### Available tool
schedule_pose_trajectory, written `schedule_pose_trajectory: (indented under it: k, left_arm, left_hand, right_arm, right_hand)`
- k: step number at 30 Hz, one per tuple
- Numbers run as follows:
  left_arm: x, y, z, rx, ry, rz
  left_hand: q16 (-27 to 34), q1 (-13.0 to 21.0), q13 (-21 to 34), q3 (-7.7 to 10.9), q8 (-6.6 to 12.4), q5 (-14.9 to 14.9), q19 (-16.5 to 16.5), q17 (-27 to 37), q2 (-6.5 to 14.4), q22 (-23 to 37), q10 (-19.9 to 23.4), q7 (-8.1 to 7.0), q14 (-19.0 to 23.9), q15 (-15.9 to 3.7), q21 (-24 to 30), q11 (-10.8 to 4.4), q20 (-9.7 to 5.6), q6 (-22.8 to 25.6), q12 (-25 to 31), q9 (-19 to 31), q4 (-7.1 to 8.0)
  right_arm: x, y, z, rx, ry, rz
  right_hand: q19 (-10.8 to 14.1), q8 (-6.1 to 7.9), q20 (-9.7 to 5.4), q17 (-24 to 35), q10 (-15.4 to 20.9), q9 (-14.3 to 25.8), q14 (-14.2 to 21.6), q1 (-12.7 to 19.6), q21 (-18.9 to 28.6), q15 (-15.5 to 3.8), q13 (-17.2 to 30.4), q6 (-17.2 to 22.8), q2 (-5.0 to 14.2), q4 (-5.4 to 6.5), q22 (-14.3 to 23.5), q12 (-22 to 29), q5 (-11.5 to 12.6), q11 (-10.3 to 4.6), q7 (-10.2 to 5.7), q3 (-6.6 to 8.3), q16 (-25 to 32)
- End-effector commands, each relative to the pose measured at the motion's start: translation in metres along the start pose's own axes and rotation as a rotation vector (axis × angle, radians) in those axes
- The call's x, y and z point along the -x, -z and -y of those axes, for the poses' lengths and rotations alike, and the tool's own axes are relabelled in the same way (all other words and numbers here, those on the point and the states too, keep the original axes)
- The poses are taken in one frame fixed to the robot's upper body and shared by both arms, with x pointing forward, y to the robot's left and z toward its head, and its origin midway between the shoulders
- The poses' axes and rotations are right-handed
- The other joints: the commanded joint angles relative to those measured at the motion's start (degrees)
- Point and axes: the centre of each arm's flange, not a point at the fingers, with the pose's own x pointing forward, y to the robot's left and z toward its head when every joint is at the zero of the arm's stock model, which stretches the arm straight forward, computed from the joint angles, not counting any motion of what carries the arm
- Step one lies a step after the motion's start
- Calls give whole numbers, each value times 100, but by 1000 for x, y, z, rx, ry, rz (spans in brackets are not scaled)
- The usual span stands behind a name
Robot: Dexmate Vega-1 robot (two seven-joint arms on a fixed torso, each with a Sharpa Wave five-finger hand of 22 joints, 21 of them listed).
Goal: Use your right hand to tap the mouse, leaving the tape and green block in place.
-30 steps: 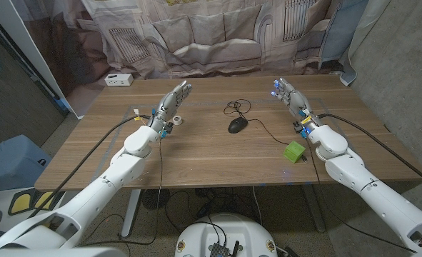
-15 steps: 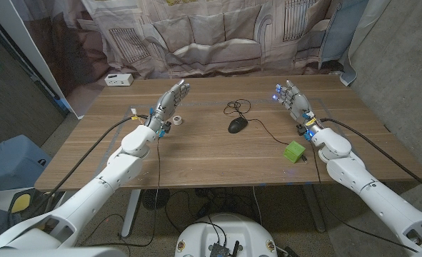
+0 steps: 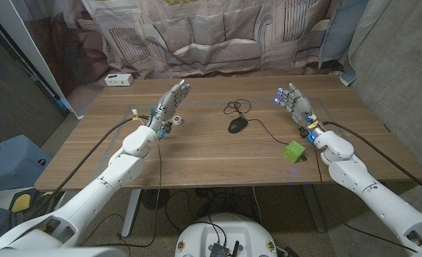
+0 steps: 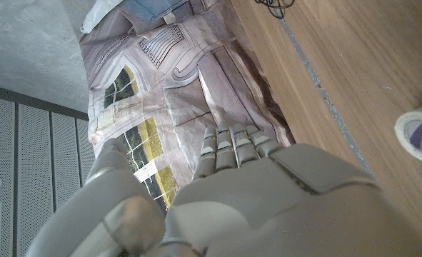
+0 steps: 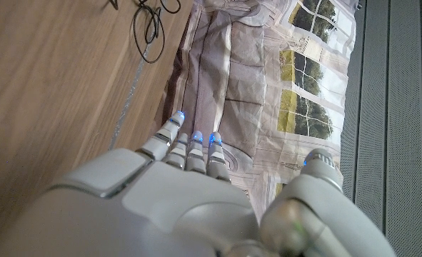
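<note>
- Right hand (image 3: pixel 293 102): held above the table (image 3: pixel 218 153) on the robot's right side, fingers straight, slightly apart and pointing away from the robot, holding nothing; blue lights glow at the fingertips (image 5: pixel 194 135).
- Mouse (image 3: pixel 237 124): black, on the table, inward of the right hand toward the table's middle and a little nearer the robot than its fingertips; well apart from the hand, untouched. Its cable (image 3: pixel 235 108) coils just beyond it and another stretch runs off toward the right wrist.
- Green block (image 3: pixel 294 151): on the table just beside the right forearm, nearer the robot than the hand, not touched.
- Left hand (image 3: pixel 171 103): raised over the table's left half, fingers extended and close together, empty.
- Tape (image 3: pixel 176 120): a small white roll, on the table just beside the left hand; contact cannot be judged.
- White box (image 3: pixel 119 79): at the far table edge, beyond the left hand.
</note>
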Motion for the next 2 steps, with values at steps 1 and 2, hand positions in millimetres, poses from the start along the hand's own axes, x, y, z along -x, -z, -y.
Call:
schedule_pose_trajectory:
  k: [1, 2]
  left_arm:
    - [-5, 2, -3, -2, 15, 8]
    - [-4, 3, -3, 0, 15, 11]
  left_hand:
    - [10, -9, 9, 7, 2, 1, -22, 20, 21, 21, 16, -11, 1, 0, -17, 24, 29, 7, -11, 19, -15]
    - [11, -9, 9, 7, 2, 1, -22, 21, 21, 21, 16, -11, 3, 0, -17, 24, 31, 7, -11, 19, -15]
  right_arm:
    - [4, 2, -4, 2, 20, -6]
    - [4, 2, -5, 2, 22, -7]
  right_hand:
    - [57, 3, 18, 12, 44, -7, 46, -22, -7, 4, 2, 28, -39, -12, 14, -32, 56, 23, -23, -32, -4]
    - [57, 1, 21, 11, 52, -7, 49, -22, -10, 6, 2, 29, -39, -12, 14, -31, 58, 28, -23, -33, -5]
